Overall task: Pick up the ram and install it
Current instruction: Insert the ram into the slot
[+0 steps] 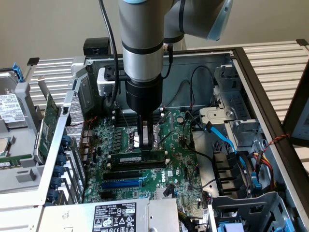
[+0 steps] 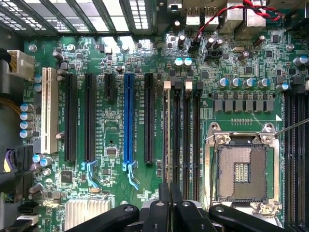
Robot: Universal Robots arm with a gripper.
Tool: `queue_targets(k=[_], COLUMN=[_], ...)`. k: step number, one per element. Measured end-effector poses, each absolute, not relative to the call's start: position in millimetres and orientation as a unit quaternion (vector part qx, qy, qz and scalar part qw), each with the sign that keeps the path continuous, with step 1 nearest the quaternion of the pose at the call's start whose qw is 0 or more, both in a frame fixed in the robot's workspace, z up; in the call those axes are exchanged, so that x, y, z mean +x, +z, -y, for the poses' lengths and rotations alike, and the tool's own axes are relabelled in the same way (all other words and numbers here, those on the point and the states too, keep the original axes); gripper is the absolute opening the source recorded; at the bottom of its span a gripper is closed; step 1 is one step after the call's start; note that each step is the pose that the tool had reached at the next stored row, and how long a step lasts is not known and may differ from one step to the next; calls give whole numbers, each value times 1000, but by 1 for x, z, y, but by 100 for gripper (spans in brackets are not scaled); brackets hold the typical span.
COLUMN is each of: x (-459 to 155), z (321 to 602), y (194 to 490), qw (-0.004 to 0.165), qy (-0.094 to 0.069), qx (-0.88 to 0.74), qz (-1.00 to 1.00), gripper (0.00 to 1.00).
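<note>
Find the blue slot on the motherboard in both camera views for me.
Exterior view: the blue slot lies low in the middle, beside a black slot, near the labelled silver box.
Wrist view: the blue slot stands between a short black slot and a long black slot.
Shared landmark: the CPU socket.

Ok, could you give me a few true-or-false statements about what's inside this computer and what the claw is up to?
1. The claw has its fingers spread wide. False: they are closed together.
2. The ram stands on edge along the motherboard's black slots, close beneath the claw. True.
3. The processor socket carries a cooling fan. False: it is bare and empty.
4. The blue slot has no card in it. True.
</note>
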State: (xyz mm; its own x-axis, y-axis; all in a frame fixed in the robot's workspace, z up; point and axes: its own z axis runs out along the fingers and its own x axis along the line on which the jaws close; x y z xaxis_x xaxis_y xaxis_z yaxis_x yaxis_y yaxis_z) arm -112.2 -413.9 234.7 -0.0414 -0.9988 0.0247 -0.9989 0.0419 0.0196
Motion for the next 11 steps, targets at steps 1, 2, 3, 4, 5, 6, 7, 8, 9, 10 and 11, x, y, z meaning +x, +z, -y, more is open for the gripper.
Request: queue_targets(k=[1, 2, 3, 4, 5, 6, 7, 8, 9, 10, 11], x=[-112, -112, -112, -112, -112, -112, -112, -112, -112, -112, -112], z=[414, 414, 414, 414, 415, 415, 415, 415, 415, 415, 415], y=[235, 235, 235, 235, 235, 235, 235, 235, 234, 234, 234], qw=[16, 16, 16, 16, 16, 16, 16, 16, 15, 15, 15], qy=[1, 1, 1, 1, 1, 1, 1, 1, 1, 1, 1], qx=[692, 692, 692, 691, 691, 691, 691, 691, 691, 691, 691], qz=[722, 722, 722, 722, 722, 723, 723, 723, 723, 723, 723], gripper=[12, 12, 12, 12, 12, 12, 12, 12, 12, 12, 12])
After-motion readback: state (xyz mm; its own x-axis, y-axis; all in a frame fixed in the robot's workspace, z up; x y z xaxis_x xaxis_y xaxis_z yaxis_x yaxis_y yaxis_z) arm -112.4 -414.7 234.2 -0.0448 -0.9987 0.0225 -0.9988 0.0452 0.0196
